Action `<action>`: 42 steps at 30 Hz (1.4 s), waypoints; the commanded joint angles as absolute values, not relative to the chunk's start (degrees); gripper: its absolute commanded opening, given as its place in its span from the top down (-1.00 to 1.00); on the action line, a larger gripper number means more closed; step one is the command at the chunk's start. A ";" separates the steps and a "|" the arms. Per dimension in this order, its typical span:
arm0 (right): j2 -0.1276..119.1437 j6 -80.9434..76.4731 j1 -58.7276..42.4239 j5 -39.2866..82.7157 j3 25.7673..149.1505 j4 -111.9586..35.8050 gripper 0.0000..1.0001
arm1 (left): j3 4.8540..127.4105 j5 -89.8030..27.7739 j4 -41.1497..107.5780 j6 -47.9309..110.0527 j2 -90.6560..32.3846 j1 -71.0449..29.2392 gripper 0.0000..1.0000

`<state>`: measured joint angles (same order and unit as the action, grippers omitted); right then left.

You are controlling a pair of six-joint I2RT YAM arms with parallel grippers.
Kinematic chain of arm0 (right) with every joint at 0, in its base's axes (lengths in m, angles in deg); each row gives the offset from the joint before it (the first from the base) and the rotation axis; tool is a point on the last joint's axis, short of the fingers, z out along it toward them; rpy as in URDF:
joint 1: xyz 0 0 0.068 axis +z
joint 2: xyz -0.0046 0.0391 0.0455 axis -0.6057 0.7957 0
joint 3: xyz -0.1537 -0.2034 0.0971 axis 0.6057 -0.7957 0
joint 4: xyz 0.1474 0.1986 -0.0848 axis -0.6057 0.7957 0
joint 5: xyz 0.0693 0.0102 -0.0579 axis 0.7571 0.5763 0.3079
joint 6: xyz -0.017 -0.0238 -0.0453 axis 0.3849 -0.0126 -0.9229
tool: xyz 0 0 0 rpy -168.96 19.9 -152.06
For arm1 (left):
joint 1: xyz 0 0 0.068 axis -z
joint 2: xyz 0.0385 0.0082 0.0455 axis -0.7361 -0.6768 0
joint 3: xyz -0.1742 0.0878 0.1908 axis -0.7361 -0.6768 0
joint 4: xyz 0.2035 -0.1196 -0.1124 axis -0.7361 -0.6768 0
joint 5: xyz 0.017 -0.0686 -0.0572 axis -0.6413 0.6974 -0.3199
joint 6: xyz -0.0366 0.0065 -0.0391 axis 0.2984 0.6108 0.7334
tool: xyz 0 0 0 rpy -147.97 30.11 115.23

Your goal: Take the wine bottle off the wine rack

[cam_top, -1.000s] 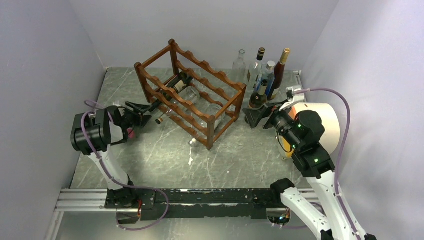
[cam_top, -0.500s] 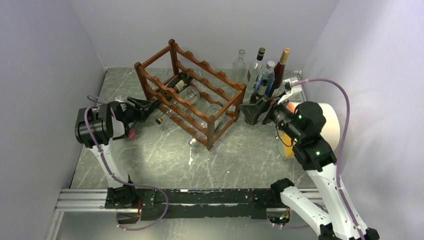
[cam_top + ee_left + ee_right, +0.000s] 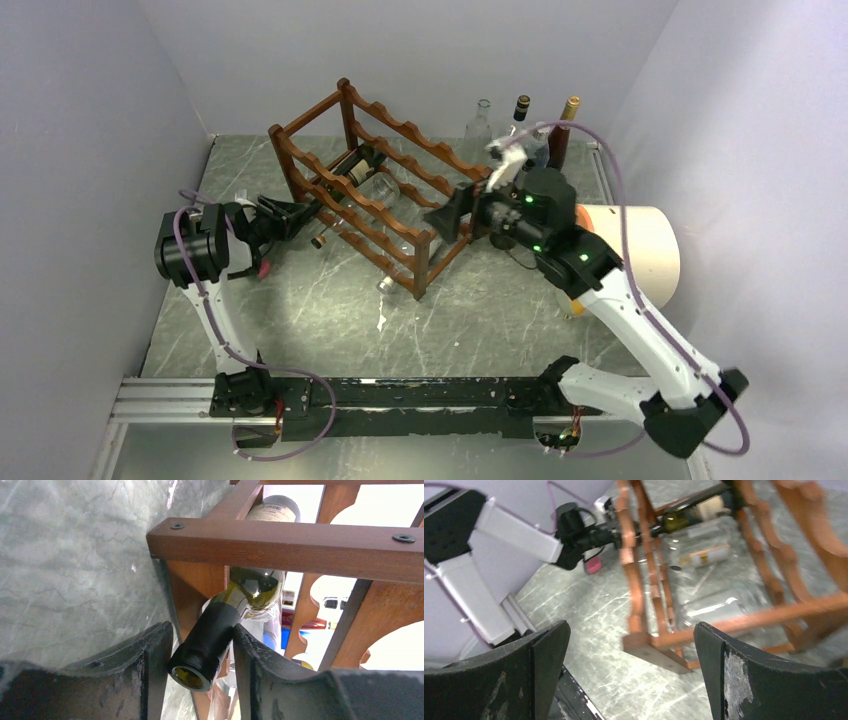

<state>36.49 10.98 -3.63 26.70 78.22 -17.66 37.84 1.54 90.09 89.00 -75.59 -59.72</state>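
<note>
The task is at its beginning; nothing is taken out yet. The wine bottle (image 3: pixel 252 587) lies in the wine rack (image 3: pixel 300 545), with its body beyond the jaws of the left gripper (image 3: pixel 201 630), inside the wooden frame. Only its dark-capped neck comes out past the end post and sits between these jaws. In the left wrist view both fingers (image 3: pixel 155 655) look to touch the neck, one on each side, so I judge this a pinch on the neck. How firm it is, I cannot tell.

The right gripper (image 3: pixel 630 626) has its jaws spread wide and nothing is between them. The rack is in front of these jaws but apart from them, and its far end, where the other arm works, is well beyond. Some clear bottles (image 3: pixel 706 555) also lie in the rack, below the wine bottle.

What is left, in my judgement, is almost all the work: to make the hold sure, to draw the bottle along its own axis out of the scalloped rails, away from the frame, and to put it down on the table (image 3: pixel 500 320)
</note>
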 commanded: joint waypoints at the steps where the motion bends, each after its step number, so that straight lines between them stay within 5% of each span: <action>1: 44.05 5.23 8.93 11.89 86.52 -15.33 -1.00 | 37.87 3.38 94.99 89.31 -76.56 -59.57 0.07; 8: 57.98 -3.86 11.10 11.04 96.94 -11.33 -0.93 | 32.55 5.07 103.94 93.79 -75.72 -62.08 0.67; 12: 63.96 -6.66 11.09 11.32 100.40 -11.38 -0.83 | 28.55 5.75 103.70 92.71 -72.13 -63.97 0.85; 24: 70.68 -3.66 9.85 11.15 97.02 -17.96 -0.56 | 16.52 10.34 102.82 92.64 -63.13 -69.66 0.86; 32: 72.00 -1.32 8.11 12.43 96.28 -19.74 -0.12 | 10.00 12.18 102.97 93.77 -57.49 -71.42 0.86; 42: 73.24 -0.22 7.91 11.59 96.09 -20.51 -0.01 | 9.54 17.38 77.49 83.22 -43.13 -74.94 0.86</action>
